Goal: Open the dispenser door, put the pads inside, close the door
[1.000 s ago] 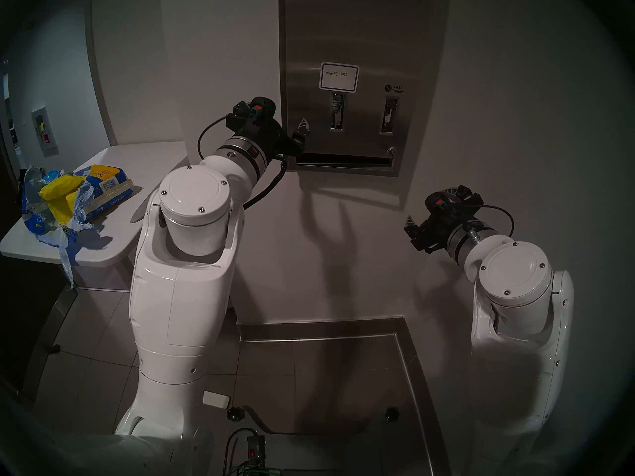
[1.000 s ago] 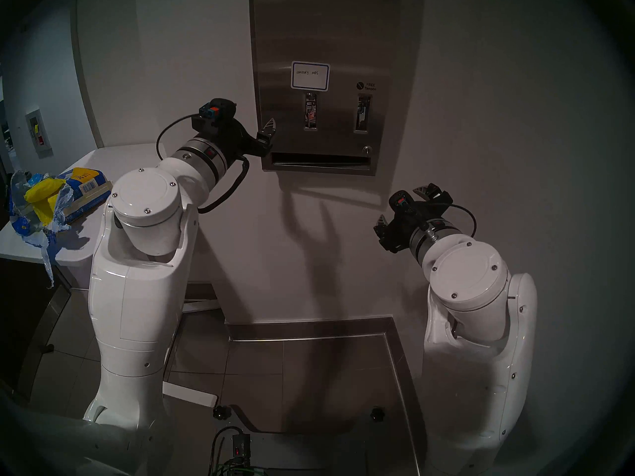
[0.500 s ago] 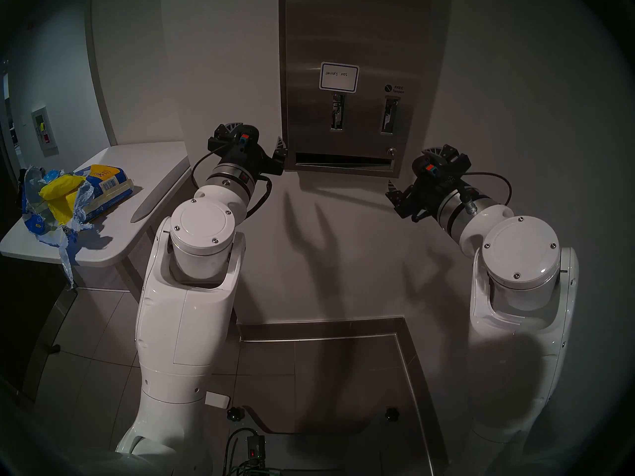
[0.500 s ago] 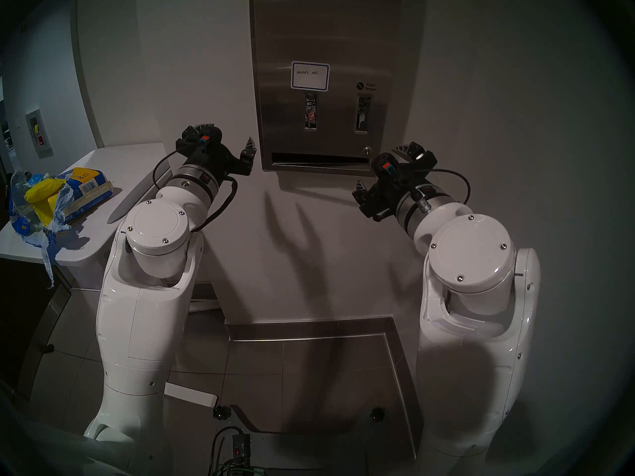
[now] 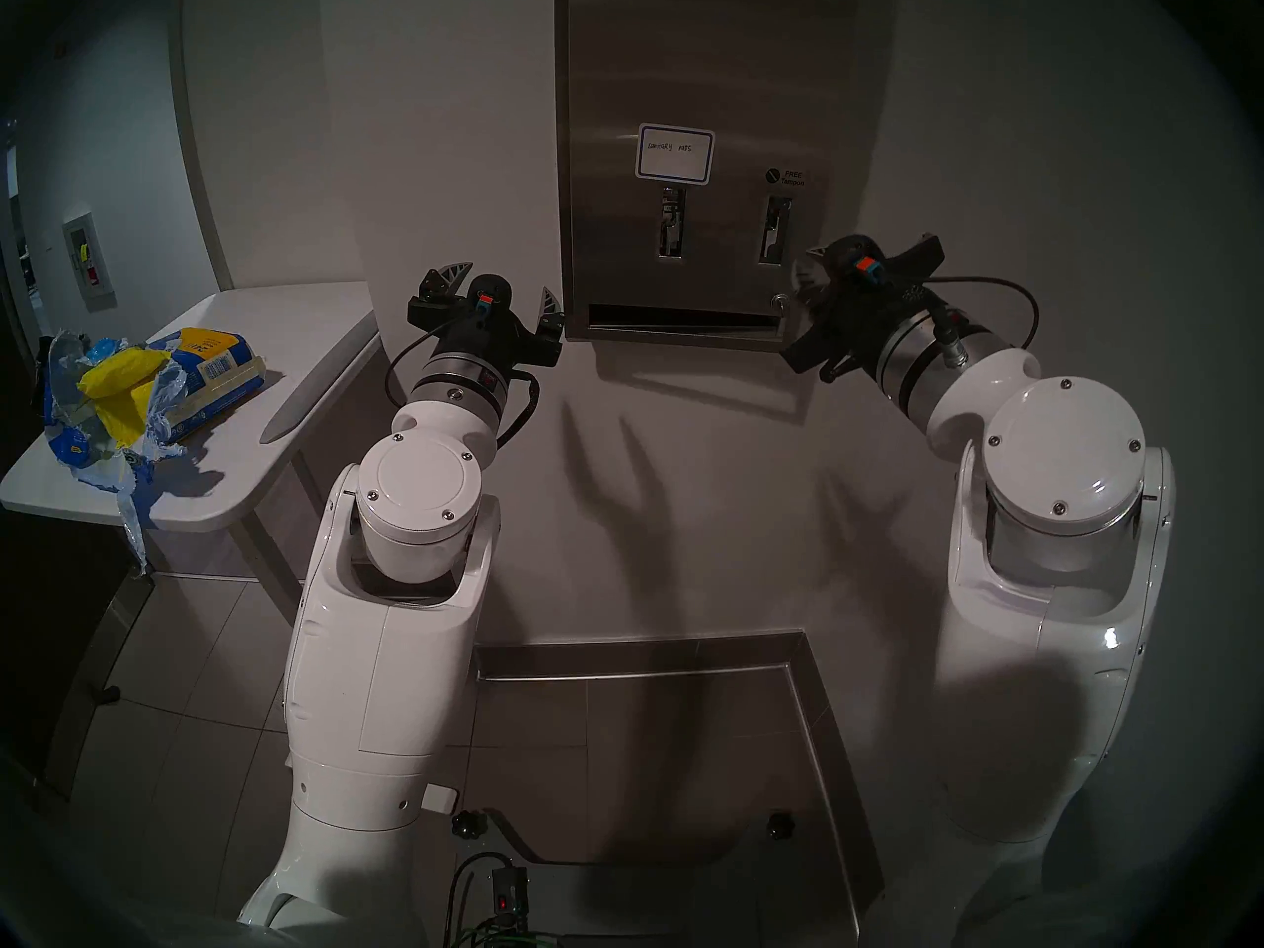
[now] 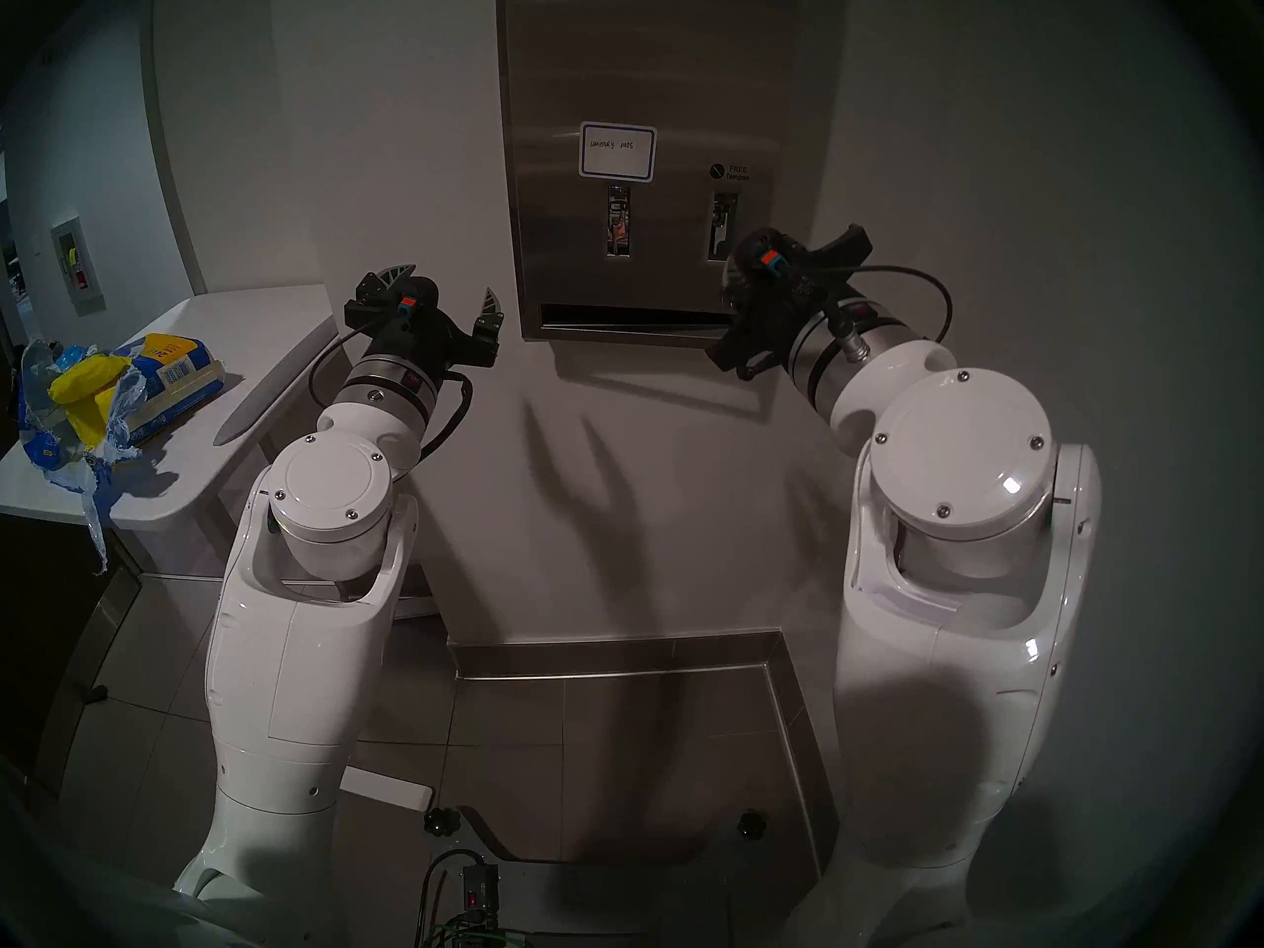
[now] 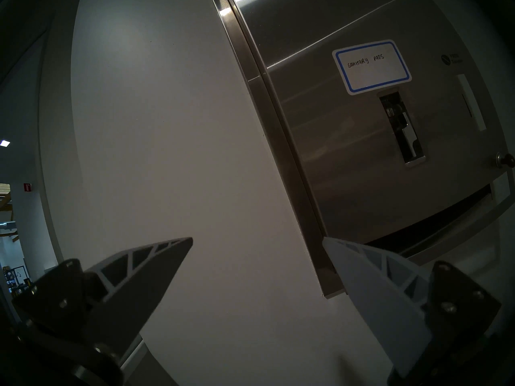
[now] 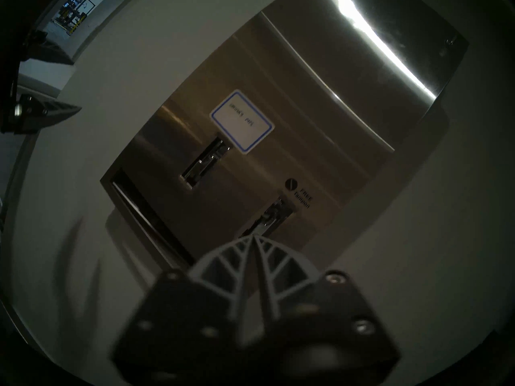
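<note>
I have the dispenser door [image 5: 684, 71] straight ahead on the wall; it is shut, flush in its steel frame, with the blue-bordered label [image 5: 675, 154] above the left lever slot [image 5: 672, 223] and the right lever slot [image 5: 776, 228] beside it; the key lock [image 5: 778, 301] sits low on the right, just above the end of the long horizontal slot [image 5: 677, 316].

My left gripper [image 7: 257, 239] hangs just beside the door's lower left corner; its jaws stand wide apart with nothing between them but bare wall; from its wrist camera, one finger overlaps the frame's lower edge, the other is well clear on the wall side.

My right gripper [image 8: 252, 236] is up at the door's lower right corner, close by the key lock; in its own wrist view the two fingers meet at the tips with nothing pinched between them, though that picture is smeared, so I say closed with some caution; the tips line up with the bottom of the right lever slot; whether they touch the steel I cannot tell.

Off to my left, the white table [image 5: 273, 324] carries a torn blue-and-yellow bag [image 5: 137, 406] with yellow packets spilling from it, well apart from both arms.
</note>
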You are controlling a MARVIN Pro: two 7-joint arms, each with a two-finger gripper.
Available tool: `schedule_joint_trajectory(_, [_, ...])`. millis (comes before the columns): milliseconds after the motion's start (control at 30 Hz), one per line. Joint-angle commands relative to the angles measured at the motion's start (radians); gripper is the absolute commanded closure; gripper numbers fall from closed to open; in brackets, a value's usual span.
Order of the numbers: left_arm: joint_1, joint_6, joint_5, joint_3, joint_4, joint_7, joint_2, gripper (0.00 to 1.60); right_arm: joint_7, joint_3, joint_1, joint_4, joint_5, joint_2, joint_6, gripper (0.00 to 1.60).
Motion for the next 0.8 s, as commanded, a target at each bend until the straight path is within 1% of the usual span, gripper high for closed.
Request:
schedule_joint_trajectory(0, [-0.018,-0.041,0.004,0.002,-0.023,0.023,-0.006,0.0,-0.027,-0.005,0.113,0.01,0.022,-0.018,-0.017,1.6])
schedule_joint_trajectory(67, [-0.017,-0.044,0.005,0.003,-0.022,0.026,-0.007,0.0,-0.031,-0.009,0.136,0.029,0.024,-0.022,-0.019,1.6])
schedule_joint_trajectory(100, [-0.017,-0.045,0.005,0.003,-0.021,0.028,-0.007,0.0,-0.039,-0.012,0.135,0.034,0.024,-0.024,-0.025,1.6])
schedule_joint_trajectory(133, [-0.017,-0.046,0.005,0.004,-0.021,0.029,-0.007,0.0,-0.035,-0.016,0.171,0.058,0.023,-0.024,-0.023,1.6])
schedule_joint_trajectory(167, [-0.016,-0.048,0.006,0.004,-0.02,0.031,-0.008,0.0,-0.053,-0.019,0.143,0.051,0.026,-0.031,-0.035,1.6])
schedule_joint_trajectory(200, [-0.016,-0.048,0.006,0.004,-0.02,0.032,-0.008,0.0,-0.05,-0.023,0.174,0.071,0.024,-0.031,-0.033,1.6])
schedule_joint_trajectory(233, [-0.016,-0.049,0.007,0.005,-0.019,0.034,-0.008,0.0,-0.059,-0.026,0.17,0.075,0.025,-0.036,-0.038,1.6])
schedule_joint_trajectory(267, [-0.016,-0.049,0.007,0.005,-0.019,0.035,-0.008,0.0,-0.062,-0.029,0.188,0.09,0.024,-0.038,-0.04,1.6])
schedule_joint_trajectory(300, [-0.015,-0.05,0.007,0.005,-0.019,0.036,-0.008,0.0,-0.071,-0.031,0.18,0.092,0.024,-0.041,-0.047,1.6])
schedule_joint_trajectory(333, [-0.015,-0.05,0.007,0.006,-0.018,0.037,-0.008,0.0,-0.072,-0.033,0.201,0.108,0.023,-0.043,-0.046,1.6])
schedule_joint_trajectory(400, [-0.015,-0.051,0.008,0.006,-0.018,0.039,-0.009,0.0,-0.084,-0.036,0.208,0.123,0.022,-0.049,-0.053,1.6])
schedule_joint_trajectory(433, [-0.014,-0.051,0.008,0.006,-0.017,0.04,-0.009,0.0,-0.085,-0.037,0.227,0.138,0.021,-0.05,-0.053,1.6])
schedule_joint_trajectory(467, [-0.014,-0.052,0.008,0.007,-0.017,0.041,-0.009,0.0,-0.096,-0.037,0.22,0.141,0.02,-0.055,-0.058,1.6])
schedule_joint_trajectory(500, [-0.014,-0.052,0.009,0.007,-0.017,0.042,-0.009,0.0,-0.095,-0.037,0.244,0.158,0.019,-0.056,-0.056,1.6])
schedule_joint_trajectory(567, [-0.014,-0.052,0.009,0.007,-0.016,0.044,-0.01,0.0,-0.11,-0.038,0.243,0.167,0.019,-0.063,-0.064,1.6])
schedule_joint_trajectory(600, [-0.013,-0.052,0.009,0.008,-0.016,0.045,-0.01,0.0,-0.111,-0.039,0.262,0.182,0.018,-0.065,-0.063,1.6])
schedule_joint_trajectory(633, [-0.013,-0.053,0.01,0.008,-0.015,0.046,-0.01,0.0,-0.118,-0.039,0.264,0.189,0.018,-0.068,-0.067,1.6])
schedule_joint_trajectory(667, [-0.013,-0.053,0.01,0.008,-0.015,0.047,-0.01,0.0,-0.119,-0.039,0.288,0.207,0.017,-0.069,-0.066,1.6])
schedule_joint_trajectory(700, [-0.013,-0.053,0.01,0.008,-0.015,0.047,-0.01,0.0,-0.129,-0.039,0.274,0.206,0.016,-0.073,-0.072,1.6])
schedule_joint_trajectory(767, [-0.013,-0.053,0.011,0.009,-0.014,0.049,-0.01,0.0,-0.132,-0.039,0.309,0.236,0.014,-0.075,-0.072,1.6])
